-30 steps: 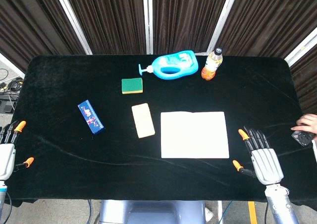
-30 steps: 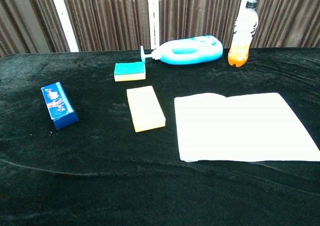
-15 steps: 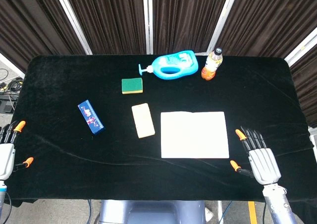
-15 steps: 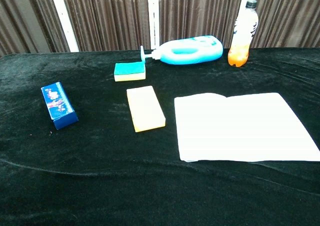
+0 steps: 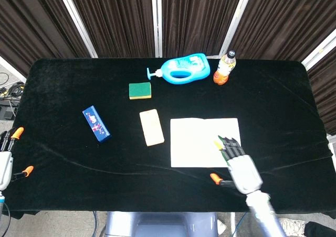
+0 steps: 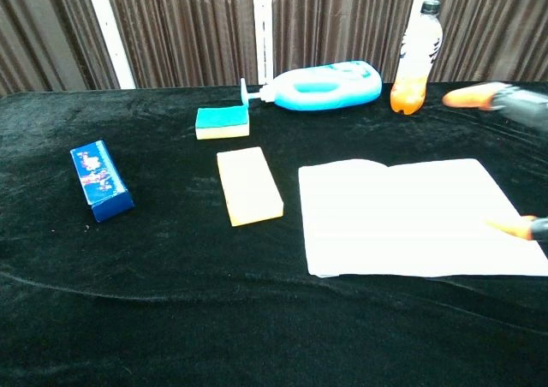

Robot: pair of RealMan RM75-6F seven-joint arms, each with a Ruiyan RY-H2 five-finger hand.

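Note:
My right hand [image 5: 240, 169] hovers open over the near right corner of a white open notebook [image 5: 206, 141], its fingers spread and pointing away from me. The chest view catches only its orange fingertips [image 6: 469, 97] at the right edge, above the notebook [image 6: 415, 216]. My left hand [image 5: 4, 163] hangs open off the table's near left corner, holding nothing, with the blue box [image 5: 96, 124] as its nearest object. It does not show in the chest view.
A tan block [image 5: 151, 127] lies left of the notebook, with a green and yellow sponge [image 5: 139, 90] behind it. A blue pump bottle [image 5: 184, 69] lies on its side at the back beside an upright orange drink bottle [image 5: 224, 67]. Black cloth covers the table [image 5: 273, 106].
My right hand has swept left from the table's near right edge to above the notebook's near right corner. The left hand has barely moved.

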